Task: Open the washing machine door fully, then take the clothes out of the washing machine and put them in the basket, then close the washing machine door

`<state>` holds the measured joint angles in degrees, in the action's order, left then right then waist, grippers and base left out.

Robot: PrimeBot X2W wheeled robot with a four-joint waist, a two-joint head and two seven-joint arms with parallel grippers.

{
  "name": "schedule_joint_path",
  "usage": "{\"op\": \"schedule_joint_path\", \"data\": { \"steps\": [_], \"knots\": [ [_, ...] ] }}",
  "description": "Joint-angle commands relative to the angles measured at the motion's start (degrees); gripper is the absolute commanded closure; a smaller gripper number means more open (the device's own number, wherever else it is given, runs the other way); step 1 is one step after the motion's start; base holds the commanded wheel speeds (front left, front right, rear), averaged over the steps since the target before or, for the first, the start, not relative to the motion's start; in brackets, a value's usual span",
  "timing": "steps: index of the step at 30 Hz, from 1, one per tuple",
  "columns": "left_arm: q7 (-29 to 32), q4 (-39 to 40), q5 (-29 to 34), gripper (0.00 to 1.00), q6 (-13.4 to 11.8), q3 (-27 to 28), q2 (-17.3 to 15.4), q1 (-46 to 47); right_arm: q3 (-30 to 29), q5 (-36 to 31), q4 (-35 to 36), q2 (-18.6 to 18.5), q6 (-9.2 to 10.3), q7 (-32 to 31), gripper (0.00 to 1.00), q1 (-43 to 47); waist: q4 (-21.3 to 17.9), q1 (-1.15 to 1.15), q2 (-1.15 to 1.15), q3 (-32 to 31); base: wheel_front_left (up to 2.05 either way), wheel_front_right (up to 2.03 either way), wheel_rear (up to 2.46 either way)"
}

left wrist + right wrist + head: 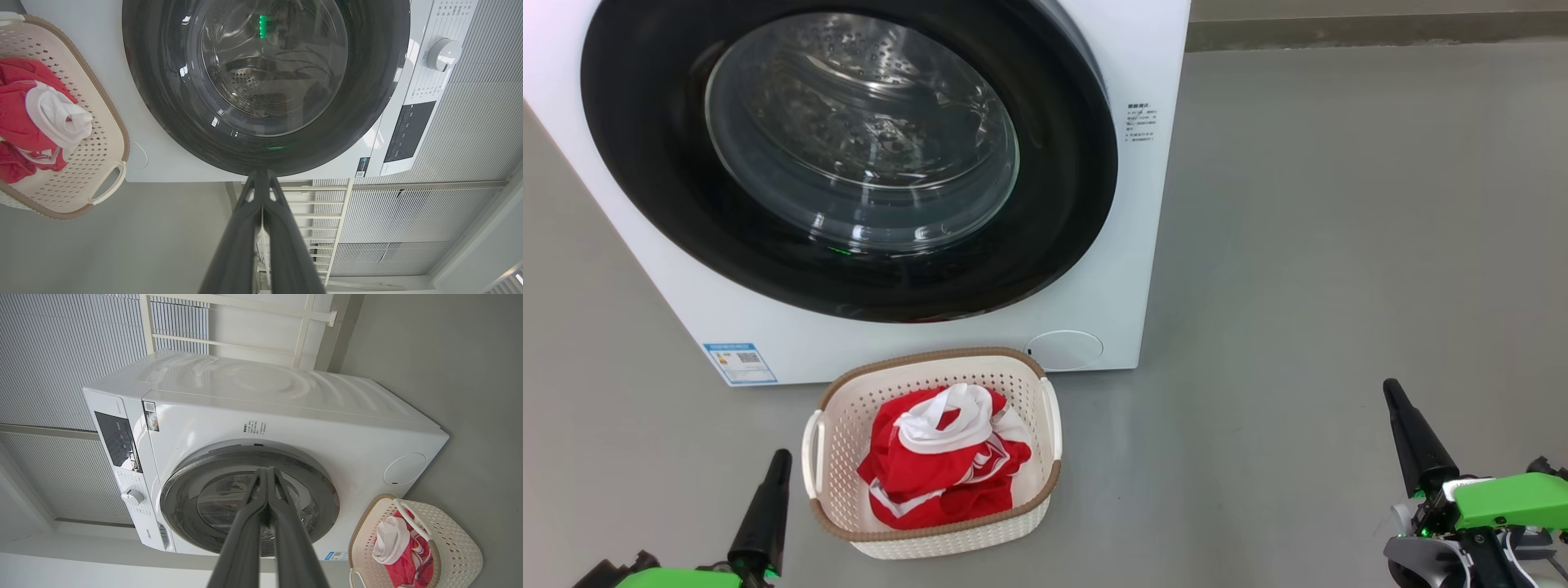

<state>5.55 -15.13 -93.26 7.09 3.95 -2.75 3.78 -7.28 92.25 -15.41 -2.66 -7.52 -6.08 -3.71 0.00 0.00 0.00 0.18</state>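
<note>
1. Left gripper [261, 176]: fingers pressed together, nothing between them. Right gripper [265, 471]: same, pinched to a point, empty.
2. Door [849, 159] is straight ahead of both sets of fingertips, well apart from them. It looks flush against the machine [1147, 229]. Can't tell whether it's latched.
3. Drum [882, 139] seen through the door reads bare steel, no red inside.
4. Clothes [939, 465] are piled in the basket [931, 357]. The basket is ahead and inboard of the left gripper, near it, and well across from the right gripper.
5. The basket sits just in front of the machine, below the door. My read: it's parked there to keep the drum-to-basket carry short, and it's low enough to clear the door swing.
6. Both grippers are low and wide of the door, touching nothing. That looks like a rest pose, not an approach.
7. Judgement: all three steps look done. The only open risk is a door pushed to but not clicked home.
</note>
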Motion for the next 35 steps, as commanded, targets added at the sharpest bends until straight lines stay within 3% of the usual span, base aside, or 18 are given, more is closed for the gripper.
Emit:
{"op": "schedule_joint_path", "data": {
  "steps": [1, 35],
  "knots": [
    [0.6, 1.1, 0.7, 1.0, 0.4, 2.1, -0.5, 2.4, 0.8, 0.0, 1.4, -0.3, 0.03, -0.3, 1.0, -2.5, 0.0, 0.0, 0.0, 0.0, 0.0, 0.0, 0.0],
    [0.7, 1.1, 0.9, 1.0, 0.4, 2.3, -0.3, 2.4, 0.8, -0.1, 1.4, -0.3, 0.03, -0.4, 1.0, -2.5, 0.0, 0.0, 0.0, 0.0, 0.0, 0.0, 0.0]
  ]
}}
